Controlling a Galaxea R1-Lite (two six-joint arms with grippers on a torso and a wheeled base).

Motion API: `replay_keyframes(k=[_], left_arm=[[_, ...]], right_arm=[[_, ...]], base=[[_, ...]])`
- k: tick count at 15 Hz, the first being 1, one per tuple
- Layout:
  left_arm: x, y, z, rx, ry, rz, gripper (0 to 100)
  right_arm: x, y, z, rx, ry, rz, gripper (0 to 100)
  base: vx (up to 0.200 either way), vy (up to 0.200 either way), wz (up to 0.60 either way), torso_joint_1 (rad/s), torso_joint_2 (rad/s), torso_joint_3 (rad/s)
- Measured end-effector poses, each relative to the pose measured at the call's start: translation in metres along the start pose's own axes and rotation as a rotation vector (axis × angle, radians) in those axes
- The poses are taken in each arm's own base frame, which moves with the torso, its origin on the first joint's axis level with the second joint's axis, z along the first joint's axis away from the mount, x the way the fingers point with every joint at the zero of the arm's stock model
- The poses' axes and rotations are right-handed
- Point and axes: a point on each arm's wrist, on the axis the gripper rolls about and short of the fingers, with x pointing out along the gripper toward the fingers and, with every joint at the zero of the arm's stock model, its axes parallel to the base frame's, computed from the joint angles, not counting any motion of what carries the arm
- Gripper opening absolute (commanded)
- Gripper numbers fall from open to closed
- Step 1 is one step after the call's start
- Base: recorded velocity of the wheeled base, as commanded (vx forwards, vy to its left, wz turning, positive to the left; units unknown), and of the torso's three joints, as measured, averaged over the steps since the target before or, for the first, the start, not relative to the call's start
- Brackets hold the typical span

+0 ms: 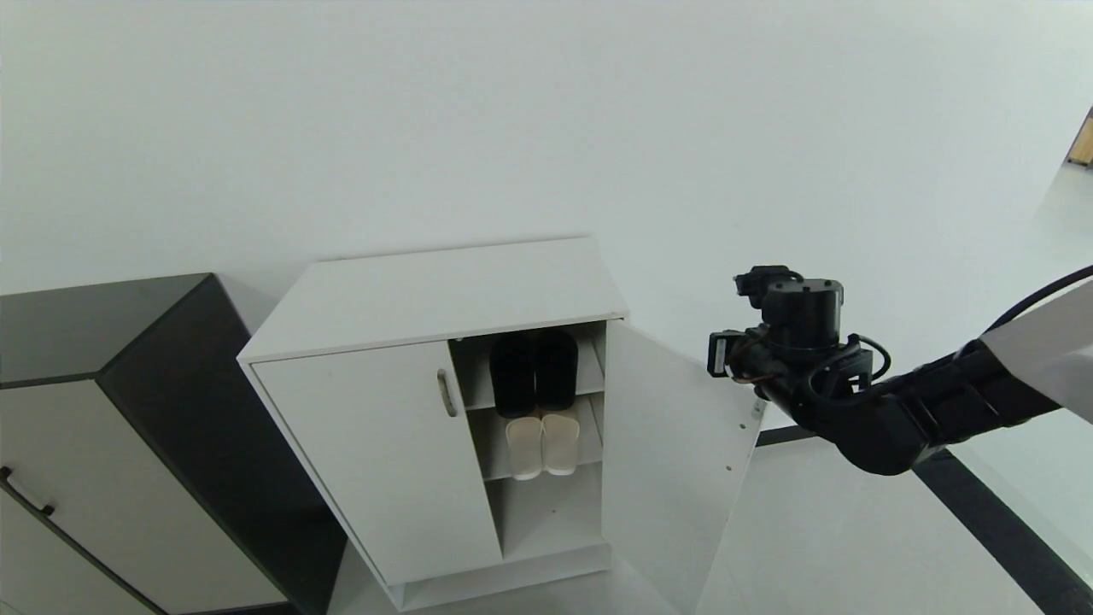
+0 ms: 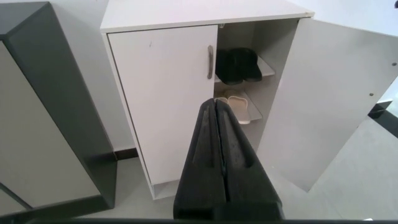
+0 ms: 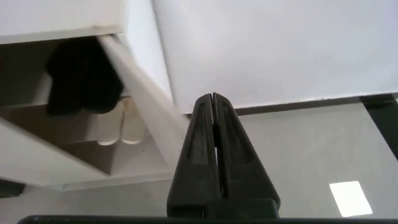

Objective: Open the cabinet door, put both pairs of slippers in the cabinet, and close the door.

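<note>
Right gripper (image 3: 213, 99) beside open cabinet door (image 1: 675, 427), pale floor (image 1: 854, 530), white wall (image 1: 546, 120)

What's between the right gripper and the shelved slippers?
The open cabinet door stands between the right gripper and the black slippers and white slippers; the right wrist view shows it.

Cabinet (image 1: 427, 295) is plain white all over, handle (image 1: 446, 393) a silvery grey. Past the matte black left gripper (image 2: 216, 102): one pair of slippers (image 1: 534, 371) solid black, the other pair (image 1: 542, 444) off-white. Neighbouring cabinet (image 1: 171, 359) is charcoal with a pale front. Beyond the black right gripper (image 3: 213, 98), light grey floor (image 1: 837, 547), black stripe (image 1: 990, 521).
</note>
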Motion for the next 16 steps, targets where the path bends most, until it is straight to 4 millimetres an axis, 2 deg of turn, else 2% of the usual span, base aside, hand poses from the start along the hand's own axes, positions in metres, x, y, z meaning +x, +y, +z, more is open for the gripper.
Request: replay_keyframes(k=[5,16], left_arm=[[0.0,0.0,0.0,0.0,0.0,0.001,0],[0.0,0.0,0.0,0.0,0.0,0.001,0]], right_arm=[[0.017,-0.006,-0.016,-0.009,0.036,-0.027,0],[0.023,-0.005,-0.032,-0.028,0.08,-0.034,0]], base=[[0.0,0.0,0.0,0.0,0.0,0.0],[0.0,0.0,0.0,0.0,0.0,0.0]])
